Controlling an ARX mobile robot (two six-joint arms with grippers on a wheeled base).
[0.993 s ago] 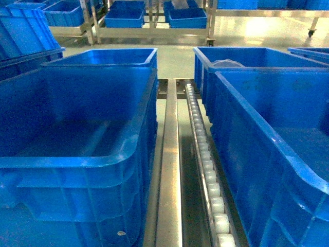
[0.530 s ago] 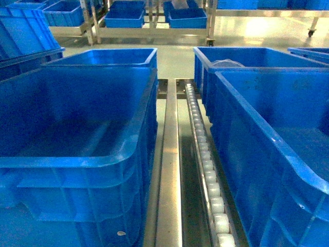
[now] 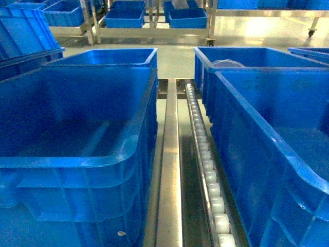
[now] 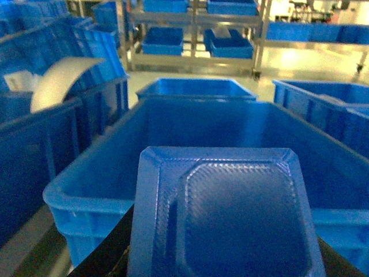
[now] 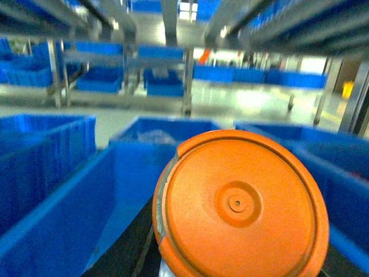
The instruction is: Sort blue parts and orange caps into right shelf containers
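Neither gripper shows in the head view. In the left wrist view a blue part, a square moulded tray-like piece with a textured middle, fills the lower frame. My left gripper is shut on it, and only dark fingers show at its edges. In the right wrist view a round orange cap with a small centre dimple sits in my shut right gripper, above a blue crate. The right shelf containers are two large blue crates: the near one and the far one.
Two more blue crates, one near and one far, stand on the left, across a metal roller rail. The far right crate holds something whitish. Shelving racks with blue bins stand behind. A white curved sheet rises from a left bin.
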